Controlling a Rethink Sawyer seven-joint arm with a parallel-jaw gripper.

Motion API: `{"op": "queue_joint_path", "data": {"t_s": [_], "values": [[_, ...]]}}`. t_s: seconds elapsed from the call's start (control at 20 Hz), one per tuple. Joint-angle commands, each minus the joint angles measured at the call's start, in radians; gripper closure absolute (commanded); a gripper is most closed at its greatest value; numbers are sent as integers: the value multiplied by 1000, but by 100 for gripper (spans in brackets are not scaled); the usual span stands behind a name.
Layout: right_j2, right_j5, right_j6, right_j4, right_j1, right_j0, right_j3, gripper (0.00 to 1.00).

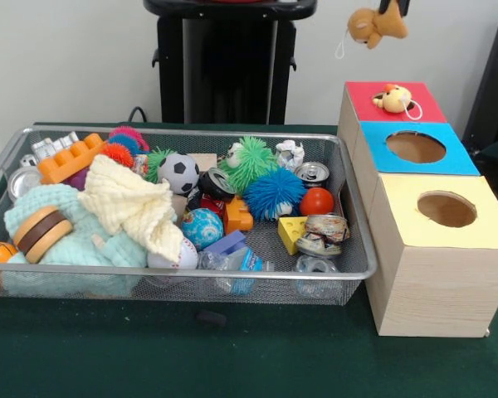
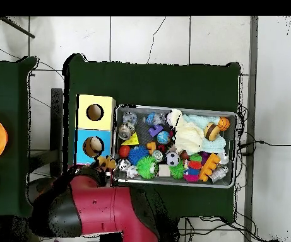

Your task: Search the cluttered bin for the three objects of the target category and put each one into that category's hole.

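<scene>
The gripper [image 1: 392,8] holds a small tan plush animal [image 1: 375,25] above the red-topped wooden box [image 1: 369,104]; lowering it there seems next.

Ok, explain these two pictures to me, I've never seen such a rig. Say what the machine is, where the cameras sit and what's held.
The machine is a red robot arm with a gripper at its end. One picture faces the robot across the green table. The other looks straight down, with the robot at the bottom. On the table sits a wire bin heaped with balls, cans, cloths and blocks. Beside it stand three wooden boxes with red, blue and yellow tops. Round holes show in the blue and yellow. The gripper holds a brown plush toy in the air. Another small toy lies on the red top.
</scene>
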Motion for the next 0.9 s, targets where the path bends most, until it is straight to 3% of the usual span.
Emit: {"op": "queue_joint_path", "data": {"t_s": [0.05, 0.9], "values": [[-19, -92, 226, 16, 67, 7, 107, 100], [-49, -311, 269, 51, 201, 62, 188, 100]]}}
